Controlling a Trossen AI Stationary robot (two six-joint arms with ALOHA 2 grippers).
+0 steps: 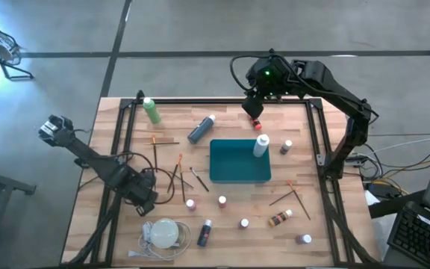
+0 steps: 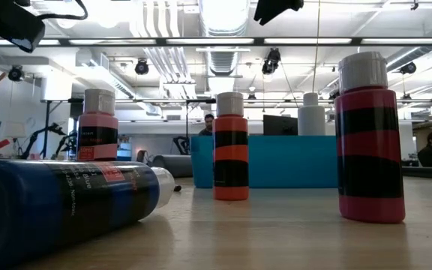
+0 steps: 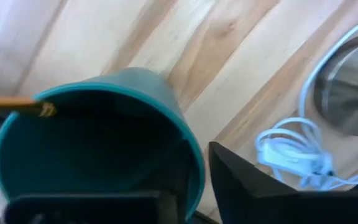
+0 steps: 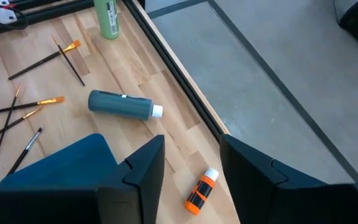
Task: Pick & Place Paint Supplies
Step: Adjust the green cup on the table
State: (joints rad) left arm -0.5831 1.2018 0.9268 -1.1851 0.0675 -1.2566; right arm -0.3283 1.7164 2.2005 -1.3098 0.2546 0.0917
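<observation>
Bottles, high view: one green plastic bottle [image 1: 151,110] and one grey-blue bottle [image 1: 201,128] lie toward the back, left of centre. One white bottle [image 1: 261,144] stands in teal rectangular tray [image 1: 234,173].
Left wrist view: left gripper [image 3: 194,174] clenched on teal cup [image 3: 104,93] wall.
Right wrist view: right gripper [image 4: 191,146] released above one lying orange-black bottle [image 4: 201,191].

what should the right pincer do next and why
Probably lower the right pincer straight down over the orange bottle and only then close. The jaws stand open and hold nothing, and the bottle lies on its side just beneath the gap between them, near the far edge, untouched. The left pincer is at a teal cup near the left front.
</observation>
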